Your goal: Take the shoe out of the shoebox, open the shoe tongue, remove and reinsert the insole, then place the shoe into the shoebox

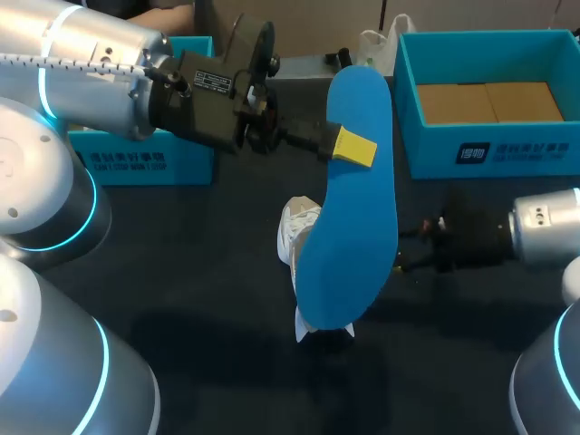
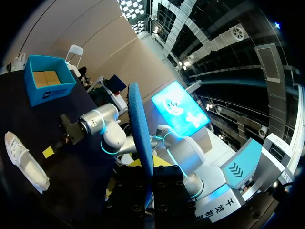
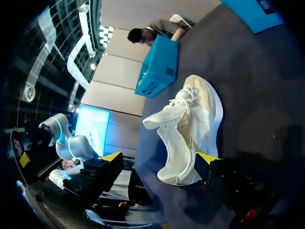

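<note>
- left gripper (image 1: 352,147) clamps insole (image 1: 353,236) by one edge, aloft; thin hold may slip
- right gripper (image 3: 159,157) wide open at 3 o'clock of shoe (image 3: 190,119), holding nothing; shoe may skid

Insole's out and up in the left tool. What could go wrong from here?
1. The left tool pinches the insole only toward one end, so the long free part may swing or slip.
2. The right tool is open and not gripping the shoe, which may slide when the insole is pushed in.
</note>
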{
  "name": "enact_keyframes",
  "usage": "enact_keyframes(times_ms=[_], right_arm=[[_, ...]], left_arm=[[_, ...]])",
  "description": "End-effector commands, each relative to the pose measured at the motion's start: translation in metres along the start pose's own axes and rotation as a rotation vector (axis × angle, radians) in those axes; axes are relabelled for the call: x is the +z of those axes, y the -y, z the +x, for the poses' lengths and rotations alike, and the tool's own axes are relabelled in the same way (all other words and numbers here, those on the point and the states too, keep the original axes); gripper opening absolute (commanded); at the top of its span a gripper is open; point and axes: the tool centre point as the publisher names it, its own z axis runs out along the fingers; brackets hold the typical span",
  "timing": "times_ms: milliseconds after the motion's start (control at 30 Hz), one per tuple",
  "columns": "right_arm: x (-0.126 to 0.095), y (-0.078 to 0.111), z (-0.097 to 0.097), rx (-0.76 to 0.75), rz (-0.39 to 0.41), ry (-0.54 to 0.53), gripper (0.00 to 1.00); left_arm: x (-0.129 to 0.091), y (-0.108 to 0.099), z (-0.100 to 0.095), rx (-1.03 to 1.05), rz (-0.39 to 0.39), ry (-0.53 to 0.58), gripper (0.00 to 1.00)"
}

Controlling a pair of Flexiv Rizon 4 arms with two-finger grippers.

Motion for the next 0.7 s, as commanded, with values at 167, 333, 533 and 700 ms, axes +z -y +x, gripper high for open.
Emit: enact_keyframes(times_ms=[167,333,533,700], right_arm=[[-0.008,-0.004,0.007,0.011,-0.045,-0.129,1.0],[-0.01,-0.014,0.025,0.03,-0.03,-0.118,1.0],[-0.015,-0.025,0.044,0.027,-0.027,-0.126,1.0],[-0.02,-0.032,0.056,0.02,-0.03,-0.106,1.0]], left_arm=[[0.002,0.003,0.0,-0.001,-0.005,0.001,0.0],[0.002,0.003,0.0,-0.001,-0.005,0.001,0.0],[0.002,0.003,0.0,-0.001,-0.005,0.001,0.0],[0.002,0.003,0.0,-0.001,-0.005,0.001,0.0]])
